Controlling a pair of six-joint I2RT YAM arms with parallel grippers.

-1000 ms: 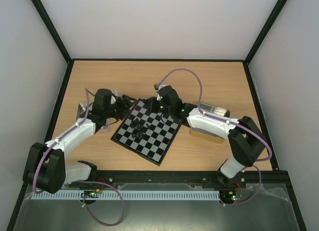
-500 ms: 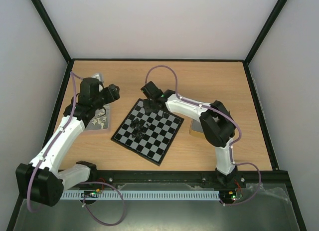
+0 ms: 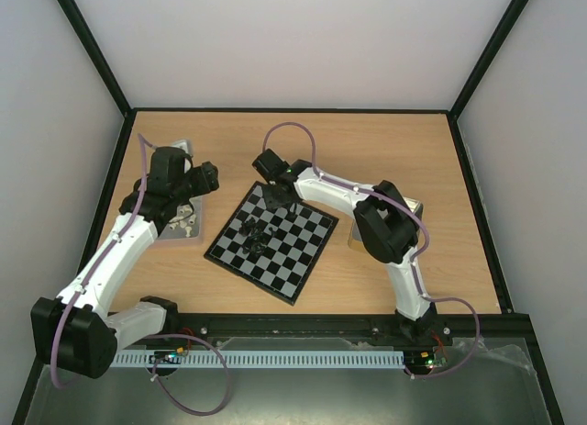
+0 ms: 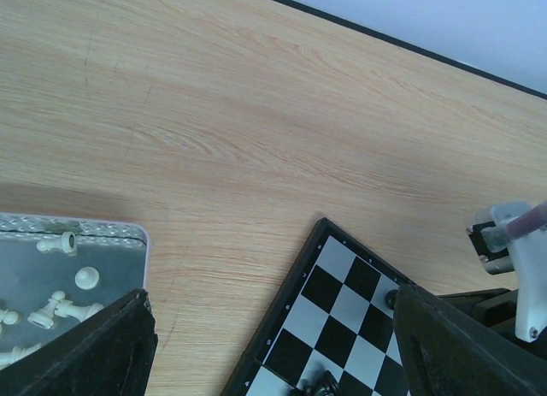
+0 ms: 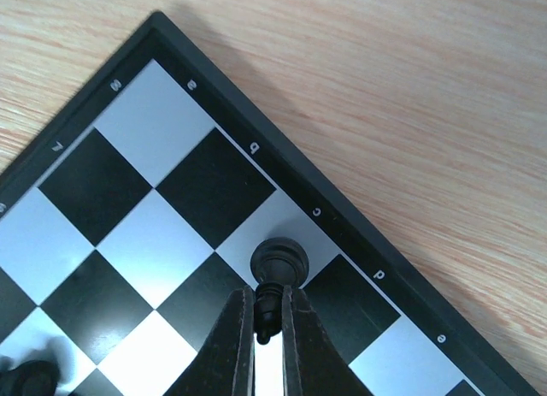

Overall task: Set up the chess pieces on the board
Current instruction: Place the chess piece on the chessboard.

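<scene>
The board point(image 3: 295, 260) lies turned at an angle in the middle of the table. My right gripper point(image 3: 276, 190) is at its far corner, shut on a black chess piece point(image 5: 279, 263). The piece stands tilted, its base on a light square by the rim of the board point(image 5: 111, 182), near the letter c. The gripper point(image 5: 268, 317) pinches the piece's top. A few more black chess pieces point(image 3: 253, 234) lie clustered on the board's left half. My left gripper point(image 3: 198, 181) hangs open and holds nothing, left of the board and above a metal tray. Its fingers point(image 4: 85, 349) frame wood and the board's corner point(image 4: 342, 285).
A metal tray point(image 3: 180, 225) with white chessmen point(image 4: 64, 306) sits left of the board. Another metal tray point(image 3: 415, 206) shows behind the right arm, with a tan strip point(image 3: 352, 239) beside it. Black frame rails border the table.
The left gripper has drawn back from the board's left edge to above the tray and opened a little wider. The right gripper is still at the board's far corner.
</scene>
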